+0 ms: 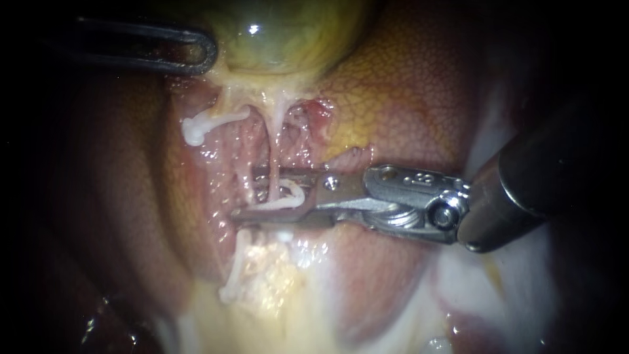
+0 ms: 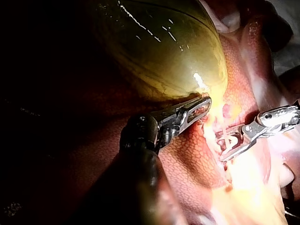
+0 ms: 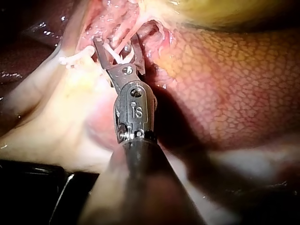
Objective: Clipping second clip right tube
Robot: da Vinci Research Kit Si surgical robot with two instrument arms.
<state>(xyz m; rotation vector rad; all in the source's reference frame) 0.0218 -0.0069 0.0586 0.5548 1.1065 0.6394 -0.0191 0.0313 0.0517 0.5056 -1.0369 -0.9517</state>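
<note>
Below the gallbladder (image 1: pixel 288 33), where pale strands run down across the liver (image 1: pixel 406 98), the right tube (image 1: pixel 270 147) is seen as a thin whitish cord stretched downward from the gallbladder's yellow underside. It is straddled by the tool of the right instrument (image 1: pixel 244 194), whose shaft is seen entering from the right. The jaws are held partly apart, one on either side of the tube. A white clip (image 1: pixel 293 195) is carried between them and touched by both. The clip is curved around the tube and is not pressed flat. The same is shown in the right wrist view, where the jaws are spread in a narrow V with white material between them. Left of the right tube, a closed white clip (image 1: pixel 216 119) is seen ending in a blunt white knob. The tool of the left instrument (image 1: pixel 209 51) is laid against the gallbladder's lower edge, well apart from the right tube. Whether anything is gripped by it cannot be told.
</note>
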